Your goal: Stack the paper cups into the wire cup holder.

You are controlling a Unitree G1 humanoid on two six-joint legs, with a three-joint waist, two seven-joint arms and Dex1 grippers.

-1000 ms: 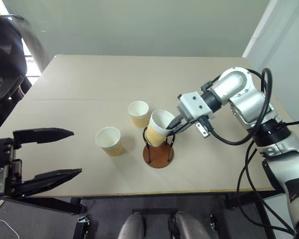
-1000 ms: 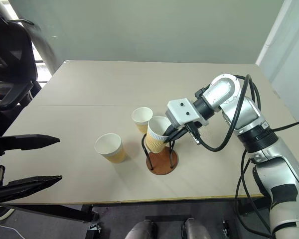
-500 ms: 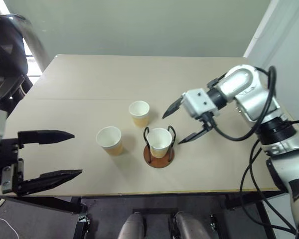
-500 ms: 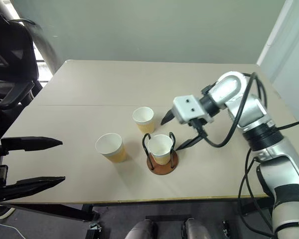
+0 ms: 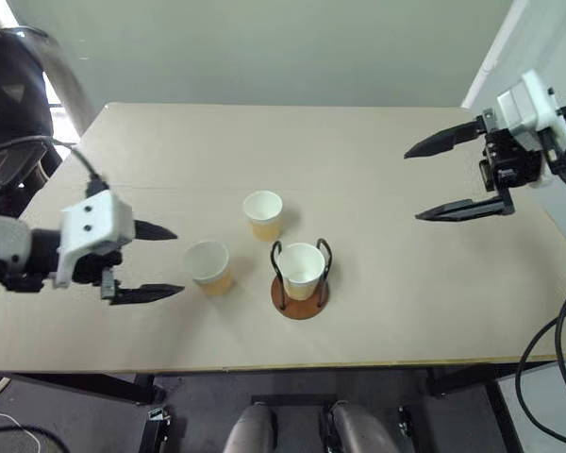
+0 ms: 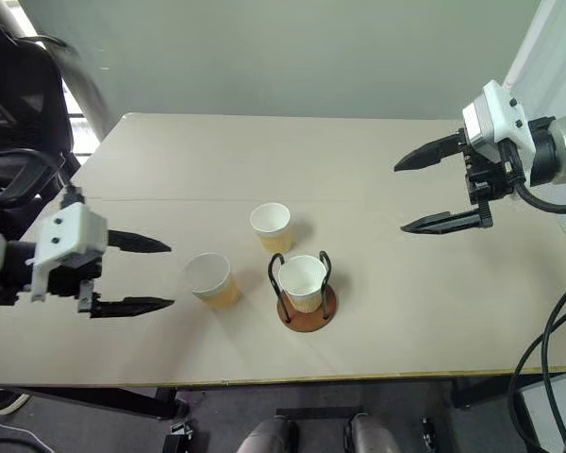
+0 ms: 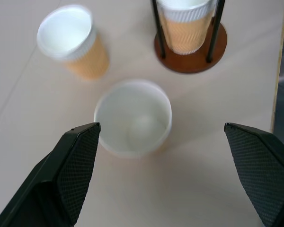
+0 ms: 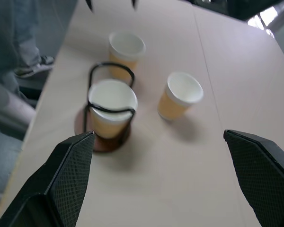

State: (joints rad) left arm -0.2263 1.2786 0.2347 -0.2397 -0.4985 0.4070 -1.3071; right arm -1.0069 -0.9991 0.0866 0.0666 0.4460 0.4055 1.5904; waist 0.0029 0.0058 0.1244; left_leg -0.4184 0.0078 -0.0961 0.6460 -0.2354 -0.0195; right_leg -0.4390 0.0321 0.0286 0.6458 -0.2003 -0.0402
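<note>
one cup [image 5: 302, 269] sits in the wire cup holder [image 5: 301, 294], frame center. right gripper [image 5: 449, 179] upper right, spread, empty. left gripper [image 5: 158, 262] spread beside loose cup [image 5: 209, 266].

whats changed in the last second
The right gripper let go of the cup, now upright in the wire cup holder, and drew back open. The open left gripper moved in toward the nearest loose cup. Both loose cups stayed put.
</note>
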